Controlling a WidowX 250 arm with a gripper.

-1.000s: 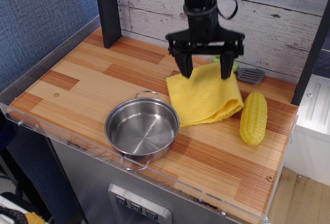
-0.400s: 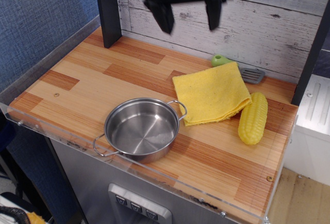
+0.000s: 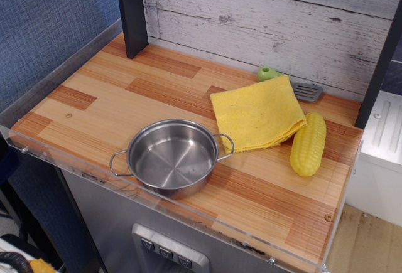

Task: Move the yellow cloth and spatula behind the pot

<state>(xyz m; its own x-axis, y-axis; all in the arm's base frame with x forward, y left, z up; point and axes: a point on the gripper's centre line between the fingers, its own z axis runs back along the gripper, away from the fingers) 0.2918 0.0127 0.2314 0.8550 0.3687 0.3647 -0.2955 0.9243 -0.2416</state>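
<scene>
The yellow cloth [image 3: 257,113] lies flat and folded on the wooden table, behind and to the right of the pot. The spatula lies under the cloth's far edge: its light green handle end [image 3: 268,73] pokes out at the back and its grey slotted blade [image 3: 307,90] shows at the cloth's right corner. The shiny steel pot [image 3: 172,157] stands empty near the front edge, its wire loop handles pointing left and right. The gripper is out of view.
A yellow corn cob [image 3: 308,143] lies to the right of the cloth. A black post [image 3: 132,10] stands at the back left. A white plank wall [image 3: 270,19] runs behind the table. A clear rim [image 3: 188,218] lines the front edge.
The gripper let go of the cloth, rose and left the view. The cloth settled flat. The pot has turned, so its handles now point left and right.
</scene>
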